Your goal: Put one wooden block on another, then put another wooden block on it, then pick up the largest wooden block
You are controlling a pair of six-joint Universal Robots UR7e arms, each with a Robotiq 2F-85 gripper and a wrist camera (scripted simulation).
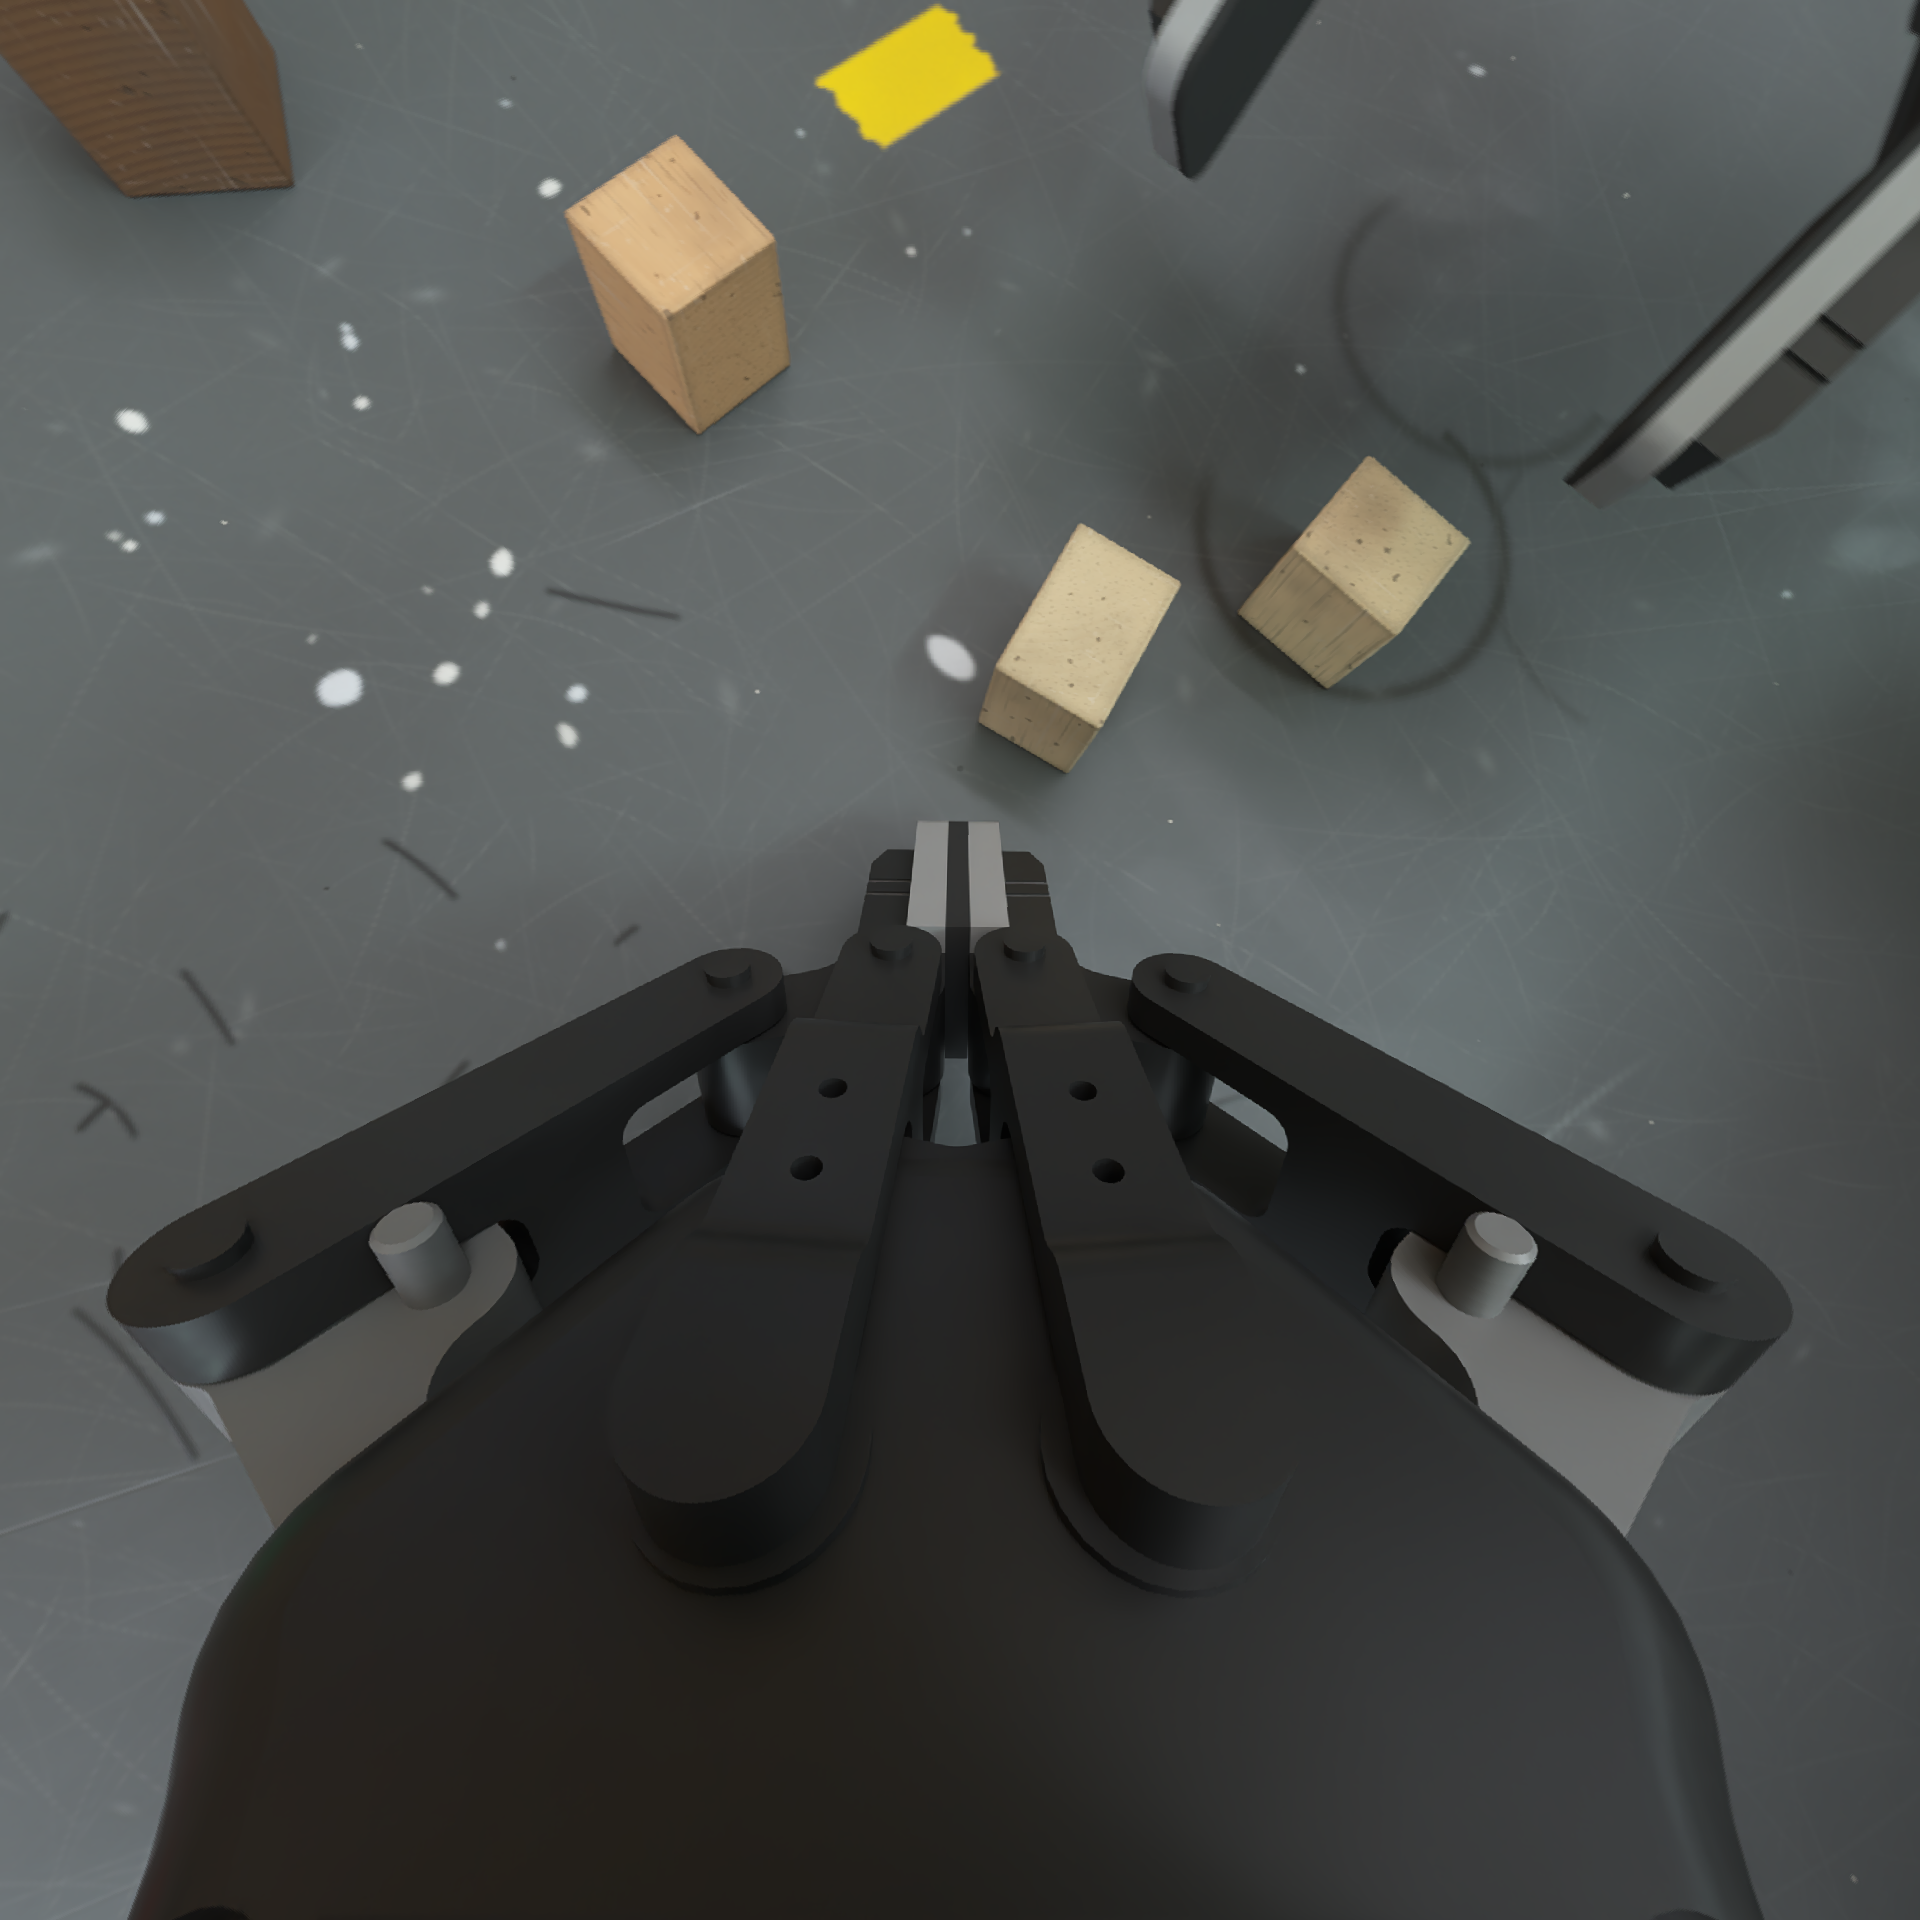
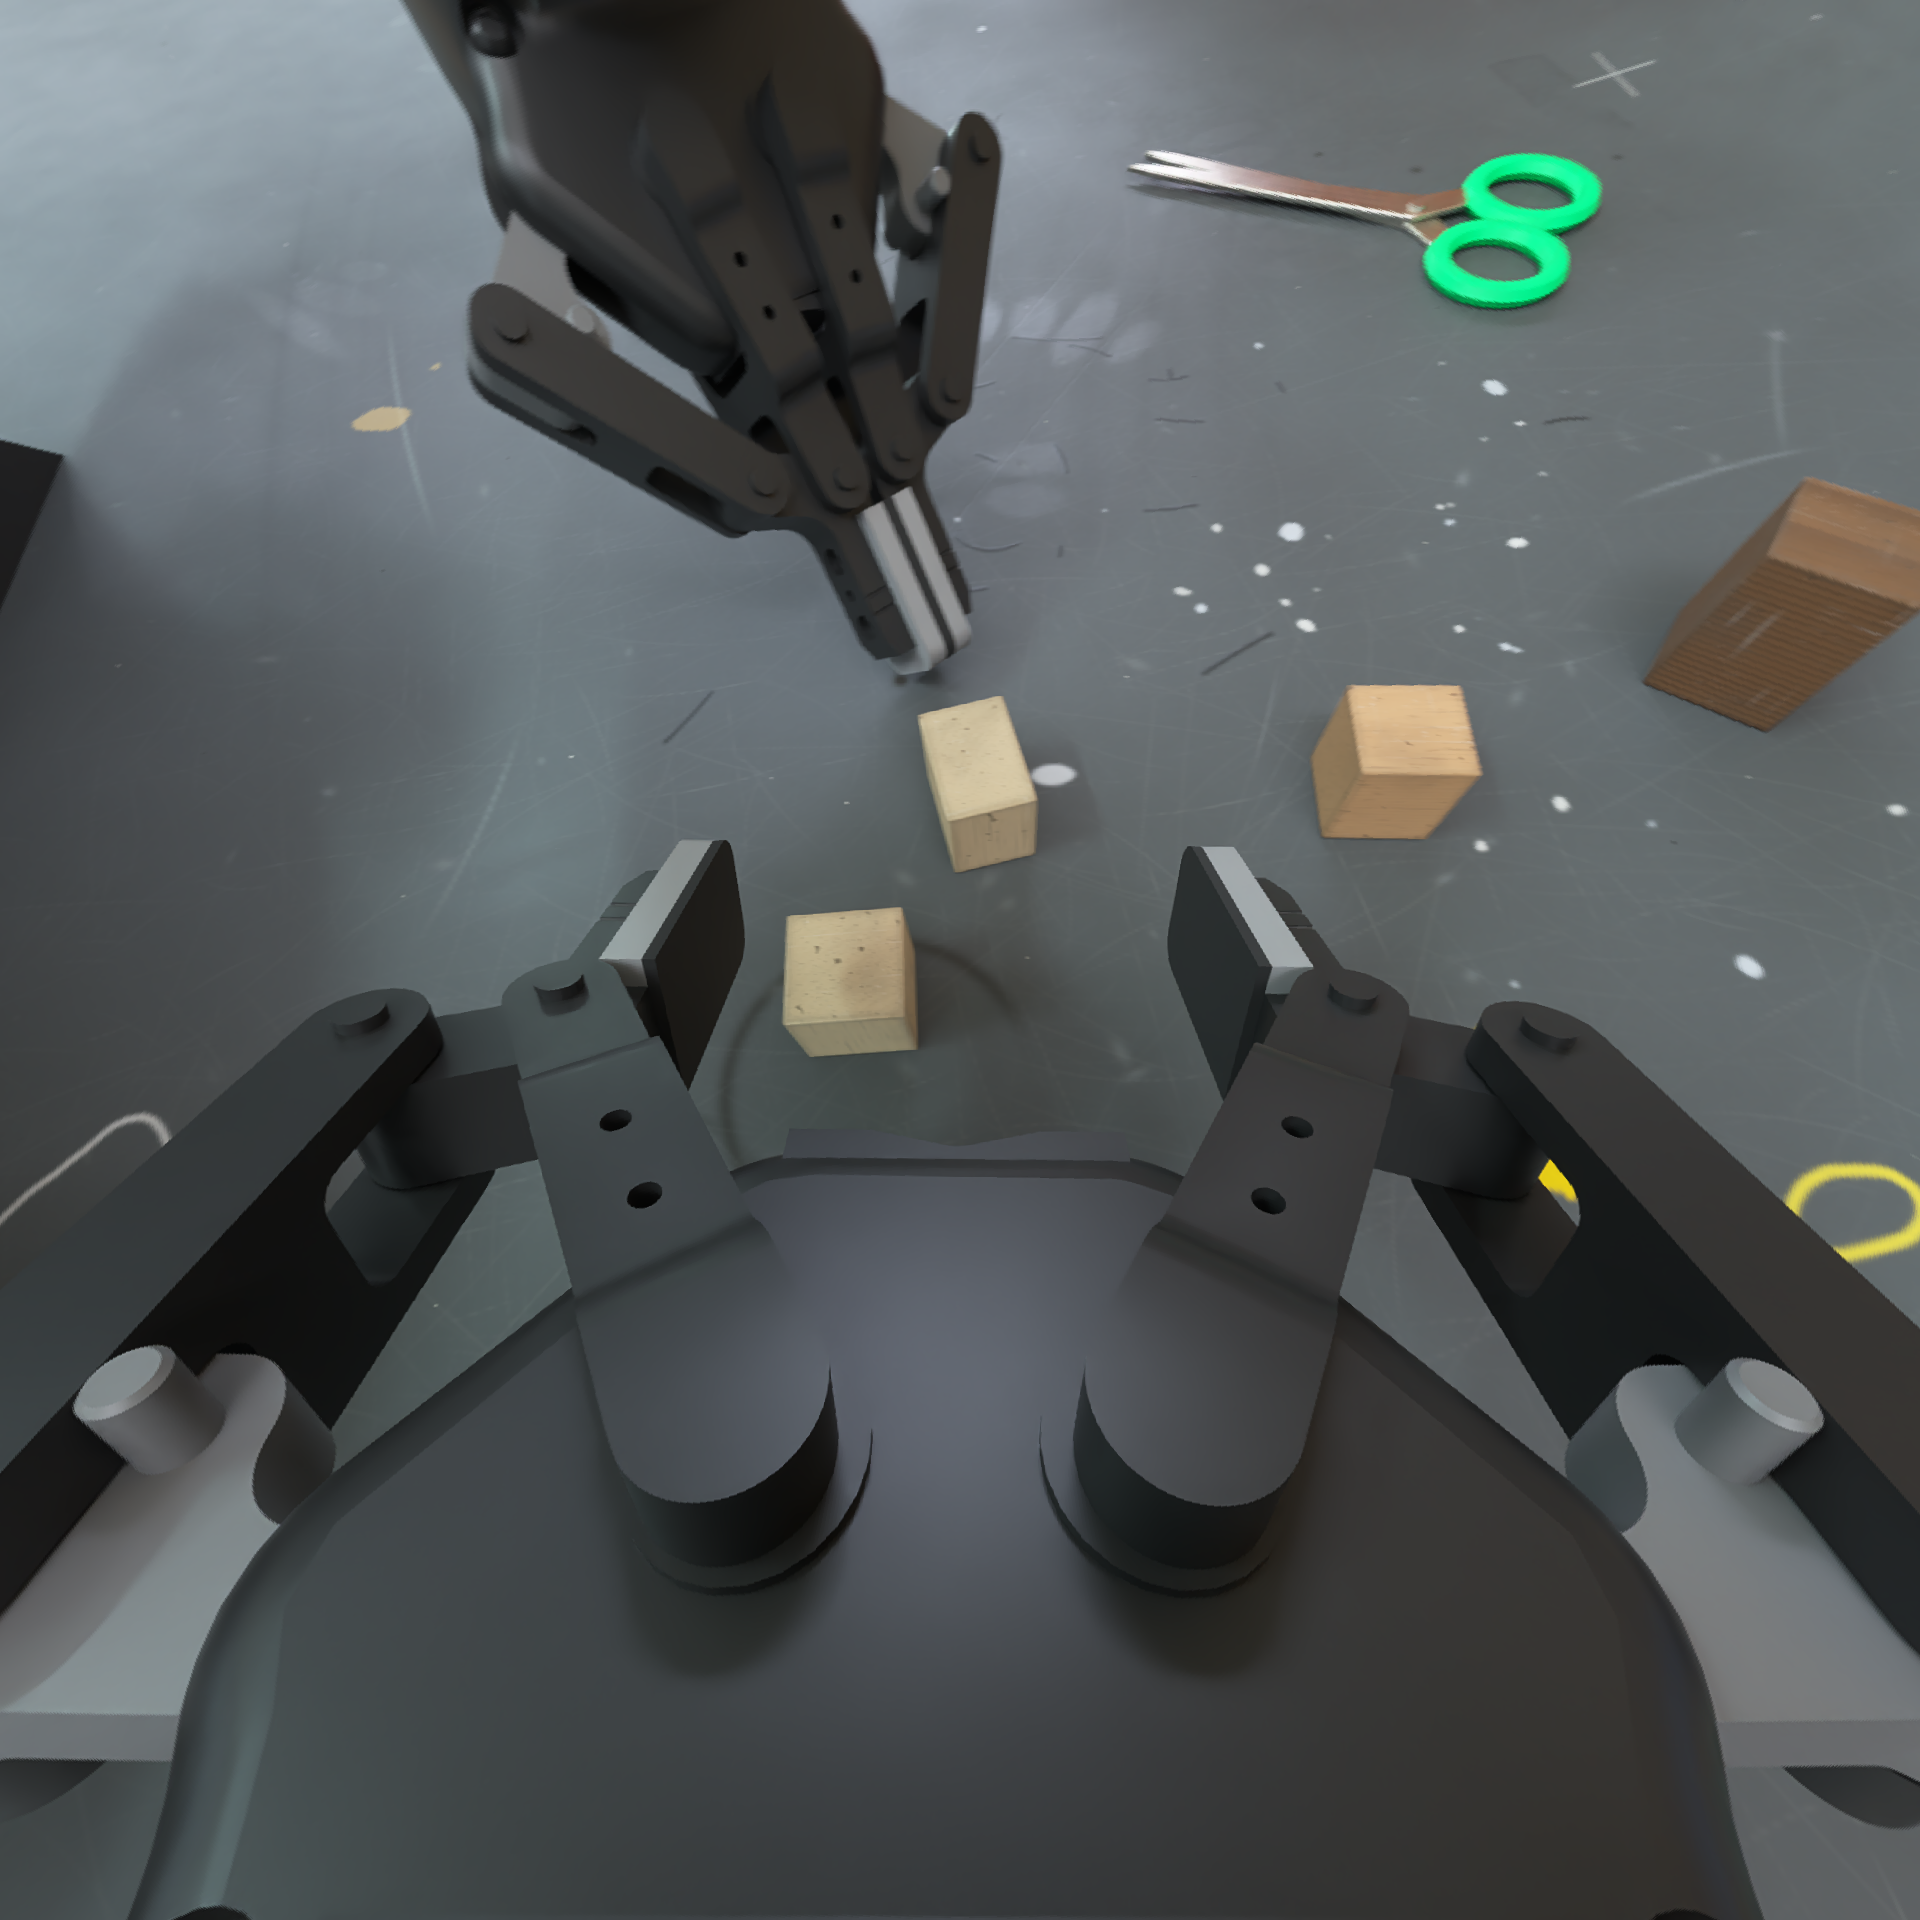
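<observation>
Four wooden blocks stand apart on the dark grey table. A pale oblong block (image 1: 1081,649) (image 2: 979,781) lies just ahead of my left gripper (image 1: 956,831), which is shut and empty and shows in the right wrist view (image 2: 928,663) with its tips near the table. A small pale cube (image 1: 1356,571) (image 2: 850,982) sits between and just beyond the fingers of my right gripper (image 2: 961,940), which is open and empty. A tan block (image 1: 681,281) (image 2: 1397,758) stands farther off. The largest, dark brown block (image 1: 156,94) (image 2: 1797,603) is at the edge of both views.
Green-handled scissors (image 2: 1455,213) lie at the far right. A strip of yellow tape (image 1: 906,73) is on the table beyond the tan block. A yellow loop (image 2: 1860,1210) lies by my right gripper. A black object (image 2: 21,499) sits at the left edge.
</observation>
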